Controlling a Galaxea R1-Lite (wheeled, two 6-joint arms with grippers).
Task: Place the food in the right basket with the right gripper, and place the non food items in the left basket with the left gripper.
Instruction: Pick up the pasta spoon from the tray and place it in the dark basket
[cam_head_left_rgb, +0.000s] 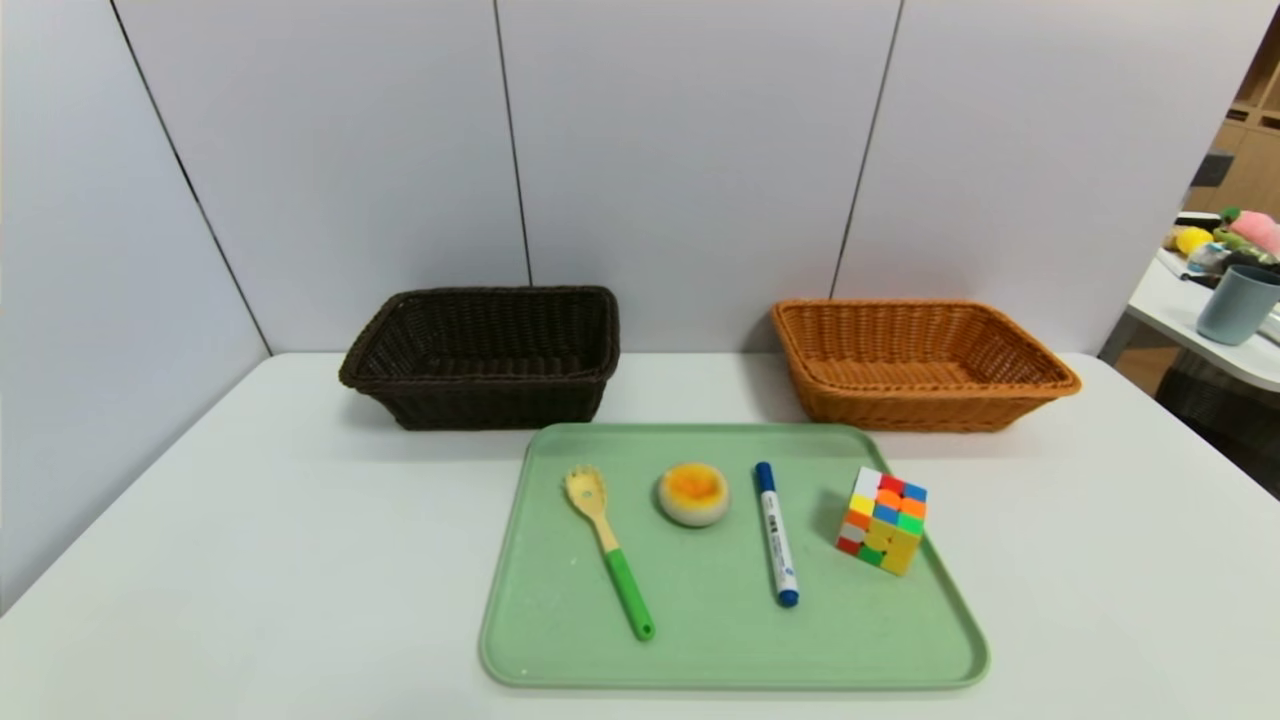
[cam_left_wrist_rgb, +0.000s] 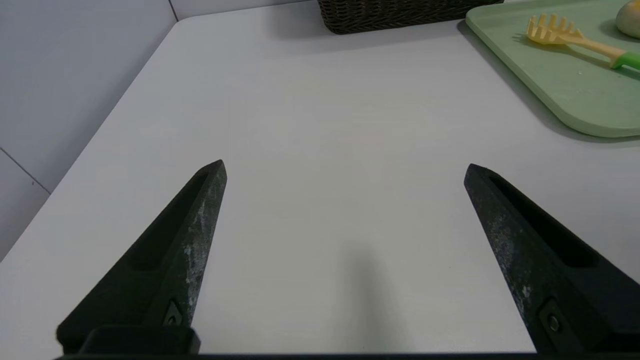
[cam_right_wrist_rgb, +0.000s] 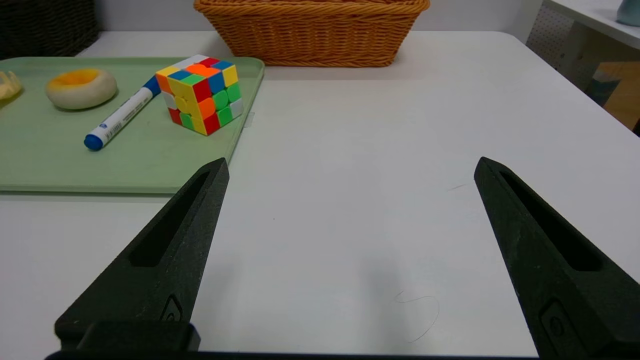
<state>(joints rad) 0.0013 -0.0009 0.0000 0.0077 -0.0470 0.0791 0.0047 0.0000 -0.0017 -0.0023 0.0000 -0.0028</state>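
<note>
Probably light and slightly squashy, the bun (cam_head_left_rgb: 693, 495), on the tray (cam_head_left_rgb: 735, 655) ahead and to the left of the wide-open, empty right end effector (cam_right_wrist_rgb: 352, 167), best gripped gently around its whitish sides.

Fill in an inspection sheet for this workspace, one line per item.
Surface: white table, faint marks near the right claw
Tray: green tray holds fork, bun, marker and puzzle cube
Left basket: dark brown basket, behind the tray, empty inside as far as seen
Right basket: orange-brown basket, same
Clutter: nothing seen on this table
Left claw: open, empty, above the table's left part
Right claw: open, empty, above the right part
Cables: nothing seen
Surroundings: pale panels; side table with grey-blue cup
</note>
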